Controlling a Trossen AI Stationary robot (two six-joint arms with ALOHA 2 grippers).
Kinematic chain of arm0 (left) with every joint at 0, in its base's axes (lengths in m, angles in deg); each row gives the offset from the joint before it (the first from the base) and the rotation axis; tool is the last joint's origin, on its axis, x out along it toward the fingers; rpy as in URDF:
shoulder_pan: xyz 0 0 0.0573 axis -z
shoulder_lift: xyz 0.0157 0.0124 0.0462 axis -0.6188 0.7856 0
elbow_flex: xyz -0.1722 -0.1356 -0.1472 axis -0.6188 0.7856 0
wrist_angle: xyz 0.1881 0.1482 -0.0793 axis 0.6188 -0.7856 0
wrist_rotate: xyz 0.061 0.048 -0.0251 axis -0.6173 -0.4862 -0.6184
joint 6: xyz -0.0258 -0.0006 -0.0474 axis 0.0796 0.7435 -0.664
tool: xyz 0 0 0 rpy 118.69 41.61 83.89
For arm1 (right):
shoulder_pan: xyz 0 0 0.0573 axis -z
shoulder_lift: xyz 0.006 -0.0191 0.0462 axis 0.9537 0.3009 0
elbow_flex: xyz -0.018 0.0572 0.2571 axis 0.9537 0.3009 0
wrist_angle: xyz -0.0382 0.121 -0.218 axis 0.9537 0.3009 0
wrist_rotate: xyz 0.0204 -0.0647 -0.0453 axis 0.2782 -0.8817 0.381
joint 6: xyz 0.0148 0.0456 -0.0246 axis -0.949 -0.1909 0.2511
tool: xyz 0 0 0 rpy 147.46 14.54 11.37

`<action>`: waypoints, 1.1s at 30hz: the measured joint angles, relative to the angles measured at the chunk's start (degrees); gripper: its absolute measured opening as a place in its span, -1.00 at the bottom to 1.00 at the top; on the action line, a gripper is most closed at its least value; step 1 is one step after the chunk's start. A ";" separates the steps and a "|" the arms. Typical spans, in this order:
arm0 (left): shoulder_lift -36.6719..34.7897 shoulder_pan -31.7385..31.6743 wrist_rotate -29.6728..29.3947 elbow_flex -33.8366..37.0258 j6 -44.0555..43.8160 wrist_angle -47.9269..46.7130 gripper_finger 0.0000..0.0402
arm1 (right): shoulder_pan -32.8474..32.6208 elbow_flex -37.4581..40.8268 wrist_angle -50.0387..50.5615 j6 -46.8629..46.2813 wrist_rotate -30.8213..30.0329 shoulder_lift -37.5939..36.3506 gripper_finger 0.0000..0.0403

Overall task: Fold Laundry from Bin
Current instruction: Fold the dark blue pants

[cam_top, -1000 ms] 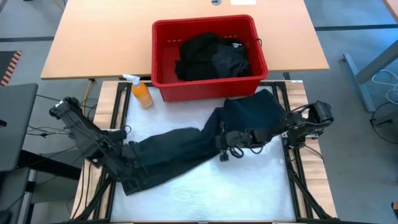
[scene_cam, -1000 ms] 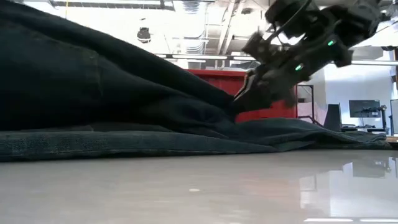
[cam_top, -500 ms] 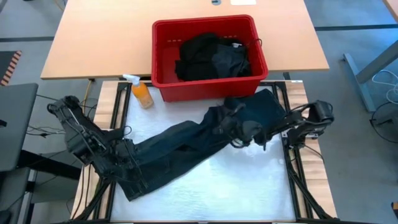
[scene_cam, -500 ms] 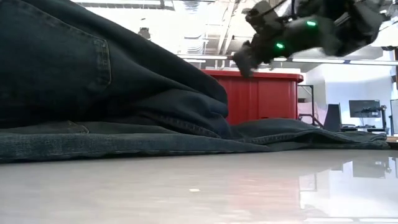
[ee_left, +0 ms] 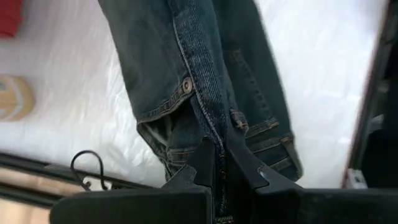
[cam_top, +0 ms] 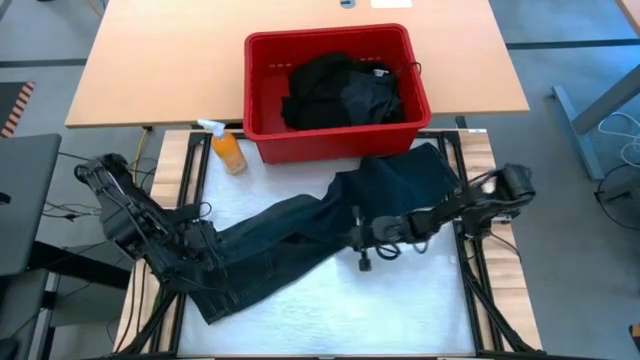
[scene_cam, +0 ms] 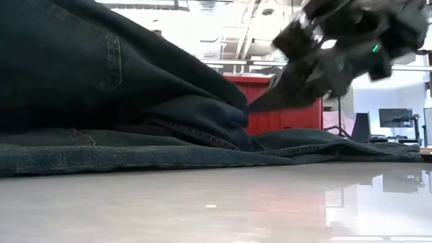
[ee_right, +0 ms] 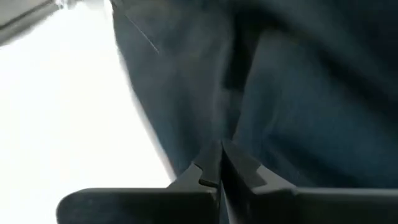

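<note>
A: High view, entry: jeans (cam_top: 300, 235) lying stretched across the white desk (cam_top: 330, 310); red bin (cam_top: 335, 85) behind, holding more dark laundry (cam_top: 340, 92). Left claw (cam_top: 205, 262) clenching the waistband end.

B: Low view: right claw (scene_cam: 260, 104) closing at the cloth's upper fold; whether it is gripping any denim, cannot tell.

A: Left wrist view: fingers (ee_left: 202, 165) pinching the seam by the button.

B: Right wrist view: fingers (ee_right: 211, 168) pressing together over denim. Advice: confirm both grips, then lift evenly, keeping the legs taut.
</note>
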 joint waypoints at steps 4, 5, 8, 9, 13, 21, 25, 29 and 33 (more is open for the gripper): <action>0.00 0.06 -1.53 -4.30 0.70 0.06 -1.00 | 1.91 -2.84 -9.39 2.01 0.13 8.10 -0.93; 0.00 0.06 -1.65 -5.22 0.99 0.27 -1.00 | 2.51 -3.81 -10.39 3.00 -0.19 9.86 -0.93; 0.00 0.20 -2.24 -7.52 2.27 1.57 -1.00 | 4.47 -7.83 -10.93 7.35 -5.11 14.74 -0.89; 0.00 0.47 -2.45 -8.08 2.29 2.23 -1.00 | 5.12 -9.25 -11.04 9.78 -8.06 15.98 -0.89; 0.00 2.67 -2.08 -9.79 3.22 7.22 -1.00 | 7.53 -14.27 -13.05 21.10 -19.81 18.26 -0.91; 0.00 6.13 -5.20 -10.16 2.85 11.00 -1.00 | 14.65 -21.79 -17.03 26.43 -21.60 20.43 -0.91; 0.35 7.27 -7.00 -10.16 1.74 10.83 -1.00 | 16.68 -22.61 -17.38 24.79 -16.57 26.04 -0.91; 2.40 7.98 -7.34 -10.16 1.72 10.44 -1.00 | 16.88 -23.11 -27.66 39.15 -26.38 32.68 -0.91; 7.29 8.49 -7.19 -10.16 1.75 9.59 -1.00 | 17.44 -23.08 -44.00 52.08 -32.06 36.59 -0.91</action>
